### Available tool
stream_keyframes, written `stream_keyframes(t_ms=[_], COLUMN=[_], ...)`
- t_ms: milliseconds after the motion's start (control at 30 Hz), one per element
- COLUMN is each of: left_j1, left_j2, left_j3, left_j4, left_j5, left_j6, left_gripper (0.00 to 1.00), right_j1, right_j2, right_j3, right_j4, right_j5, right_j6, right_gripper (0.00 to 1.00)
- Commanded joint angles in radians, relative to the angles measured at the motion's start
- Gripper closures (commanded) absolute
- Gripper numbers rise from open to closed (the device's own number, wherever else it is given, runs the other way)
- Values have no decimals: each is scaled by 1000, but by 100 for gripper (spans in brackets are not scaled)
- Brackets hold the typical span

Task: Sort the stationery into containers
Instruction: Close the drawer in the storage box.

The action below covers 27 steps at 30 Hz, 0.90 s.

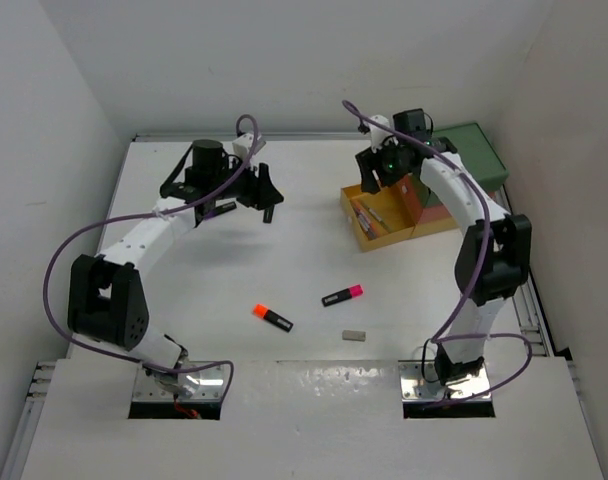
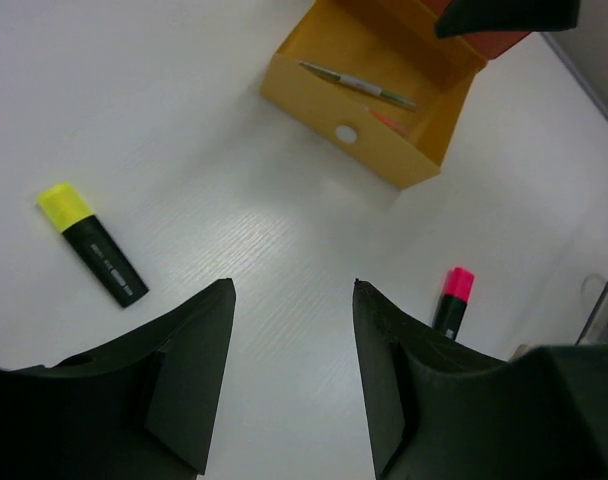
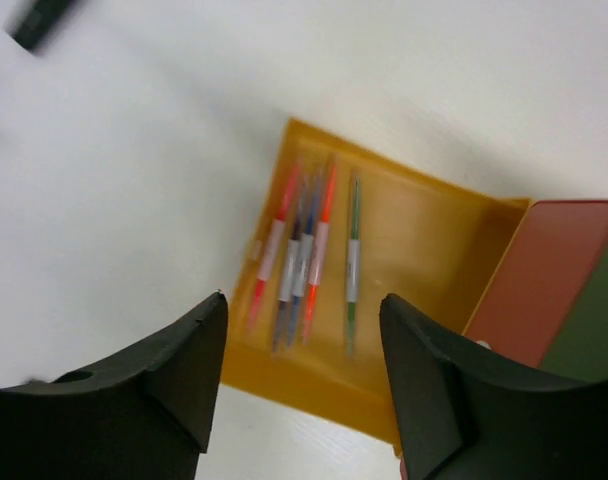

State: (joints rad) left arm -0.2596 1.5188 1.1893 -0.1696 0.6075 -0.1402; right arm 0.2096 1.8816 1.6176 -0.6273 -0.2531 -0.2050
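The yellow drawer (image 3: 424,240) stands pulled out from under the coral-red drawer (image 3: 544,270) and green drawer (image 3: 589,330), near the far right corner of the tabletop (image 1: 314,250), below the right gripper (image 3: 302,300). Five thin pens (image 3: 306,255) lie side by side on its floor. The right jaws stand wide apart, holding nothing. The left gripper (image 2: 292,285) hovers toward the far edge, half open and empty, with a yellow-capped highlighter (image 2: 89,243) just beside it. An orange-capped highlighter (image 1: 272,317), pink-capped highlighter (image 1: 342,295) and grey eraser (image 1: 354,335) lie apart on open mid-table, nearer the near edge.
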Motion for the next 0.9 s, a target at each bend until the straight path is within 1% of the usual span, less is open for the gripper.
stream_keyframes(t_ms=[0,33,100,133,167,200,233,267,300,333,367,400,467,500,533,567,600,767,800,867], left_j1=[-46,-61,-75,-90,-96,-101,-112,-112,-113,-112,-110,-104,-98,-95,-95,-98,-107,-144,-148,-159], left_j2=[27,47,70,105,125,168,214,215,265,286,331,352,389,424,440,455,484,587,598,626], left_j3=[10,10,9,9,13,21,29,29,29,47,47,46,44,41,41,47,52,130,136,138], left_j4=[93,125,189,243,263,289,347,375,395,438,468,514,556,590,640,662,697,760,765,801], left_j5=[38,47,54,67,70,72,84,90,97,109,121,124,110,112,98,88,66,2,-8,-43], left_j6=[-88,-105,-137,-175,-194,-217,-298,-299,-299,-387,-419,-477,-533,-589,-611,-630,-653,-723,-728,-757], left_gripper=[46,47,56,61,70,74,81,84,86,88,89,91,95,96,97,100,100,100,100,100], right_j1=[-6,-22,-47,-70,-82,-91,-113,-122,-128,-137,-142,-147,-159,-165,-170,-174,-182,-196,-199,-205], right_j2=[-172,-189,-219,-240,-245,-249,-257,-259,-259,-262,-265,-266,-262,-257,-253,-245,-242,-220,-216,-205], right_j3=[96,99,94,93,90,87,68,68,67,47,13,-4,-24,-44,-56,-67,-77,-84,-85,-87], right_j4=[50,76,100,112,118,126,144,150,153,176,198,215,236,244,256,264,267,276,279,273], right_j5=[-92,-92,-87,-74,-51,-40,-8,-8,14,44,64,78,95,104,112,121,130,185,210,203], right_j6=[124,159,177,185,191,194,197,197,197,197,228,231,237,234,228,227,228,213,184,171], right_gripper=[40,43,46,47,47,49,52,52,55,57,62,64,70,74,76,77,78,80,82,82])
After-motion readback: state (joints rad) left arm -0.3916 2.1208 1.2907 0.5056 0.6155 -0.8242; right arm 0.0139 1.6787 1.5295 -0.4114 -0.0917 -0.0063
